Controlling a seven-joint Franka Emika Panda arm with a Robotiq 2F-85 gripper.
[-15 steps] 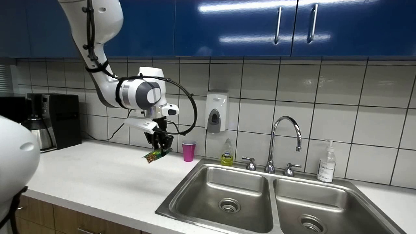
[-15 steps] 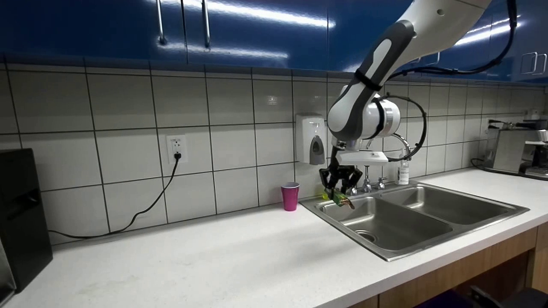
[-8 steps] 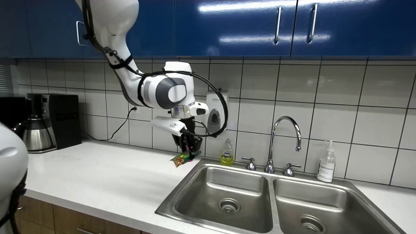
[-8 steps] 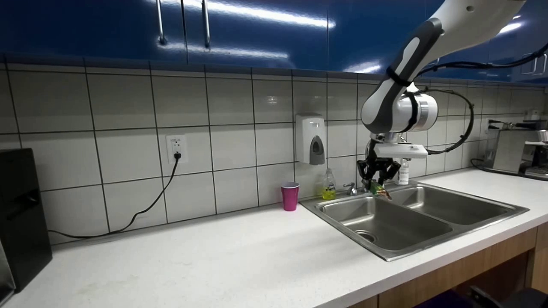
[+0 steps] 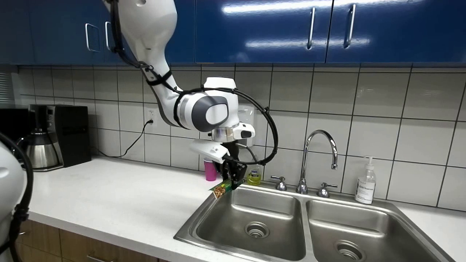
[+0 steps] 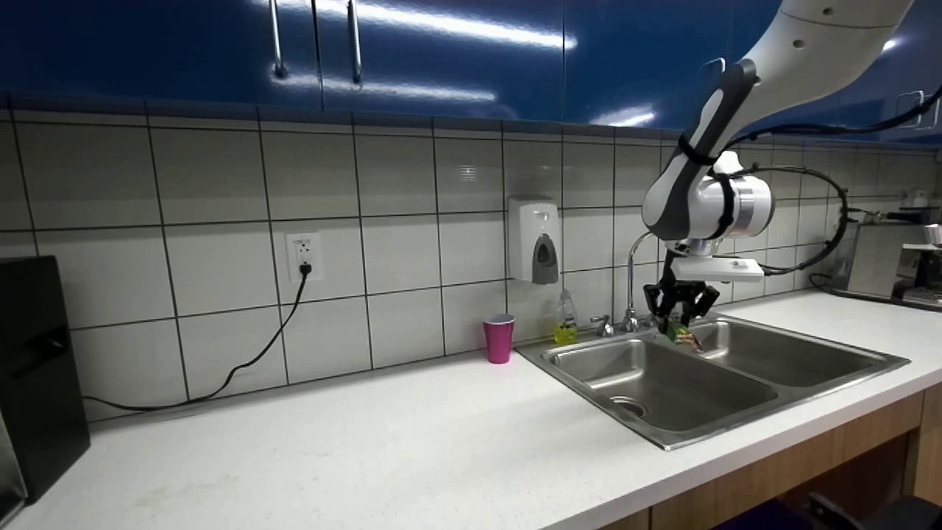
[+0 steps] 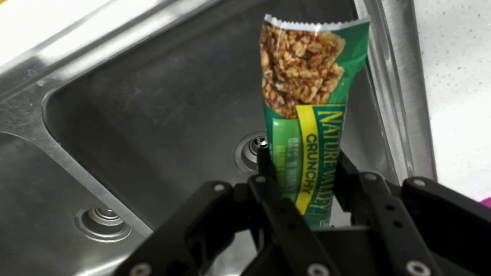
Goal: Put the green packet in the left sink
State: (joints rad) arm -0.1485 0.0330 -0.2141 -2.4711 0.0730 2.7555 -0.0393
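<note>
The green packet is a flat Nature Valley bar wrapper with a granola picture. It shows in both exterior views [image 5: 221,189] [image 6: 684,338] and in the wrist view [image 7: 303,111]. My gripper is shut on its sides, in both exterior views [image 5: 233,182] [image 6: 674,327] and in the wrist view [image 7: 303,163]. Part of the packet is hidden by the fingers. The left sink is a steel basin with a round drain, in both exterior views [image 5: 233,233] [image 6: 684,397]. In the wrist view the packet hangs above this basin [image 7: 172,96], partly covering its drain.
The right basin [image 5: 349,222] adjoins across a steel divider. A faucet [image 5: 305,160] and handles stand behind. A pink cup [image 5: 210,171] and a yellow soap bottle [image 5: 254,176] stand behind the gripper. A pump bottle [image 5: 365,187] is farther right. The white counter [image 5: 120,196] lies left.
My arm has moved to the right in both exterior views, carrying the packet from over the counter to the left sink, and has dropped slightly. The grip on the packet looks unchanged.
</note>
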